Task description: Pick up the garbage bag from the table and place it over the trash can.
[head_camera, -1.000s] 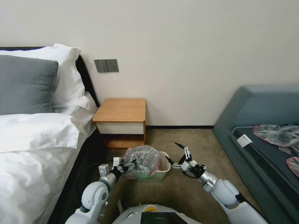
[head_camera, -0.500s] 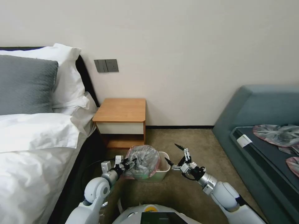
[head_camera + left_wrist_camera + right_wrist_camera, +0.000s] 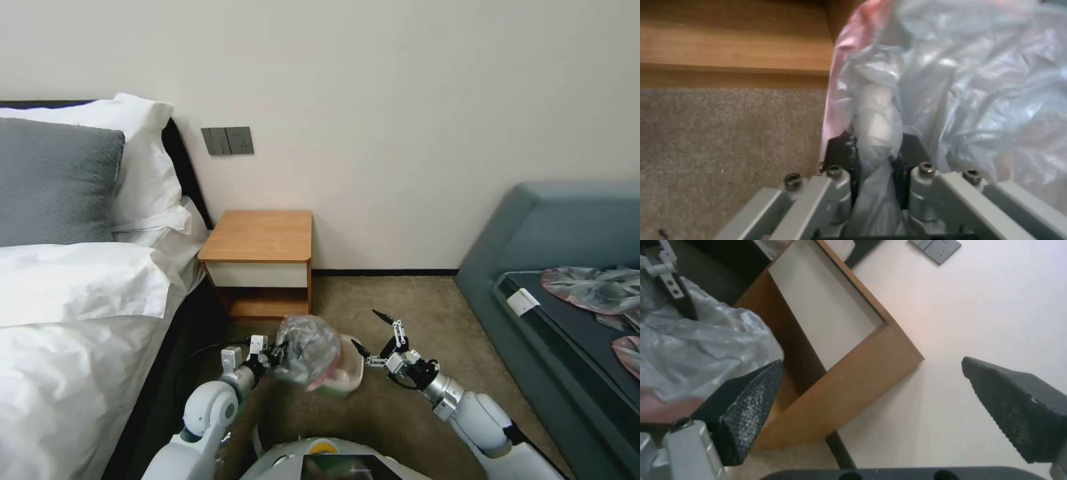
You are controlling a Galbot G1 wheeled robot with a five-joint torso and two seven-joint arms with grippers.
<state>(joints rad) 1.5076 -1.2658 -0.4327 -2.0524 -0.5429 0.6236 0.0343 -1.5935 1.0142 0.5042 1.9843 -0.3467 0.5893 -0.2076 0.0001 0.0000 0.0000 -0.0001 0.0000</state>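
Tipped now toward the robot, the bin [image 3: 347, 375] leans with its mouth turned nearer than a moment ago, and the bag [image 3: 308, 348] has swung down with it. Left gripper [image 3: 275, 351] is clamped on a twisted fold of the bag [image 3: 925, 86], its black fingers [image 3: 842, 155] pinching the plastic. Right gripper [image 3: 371, 337] hovers just right of the bin, jaws spread wide and holding nothing. Beyond them stands the table [image 3: 259, 237], against the wall.
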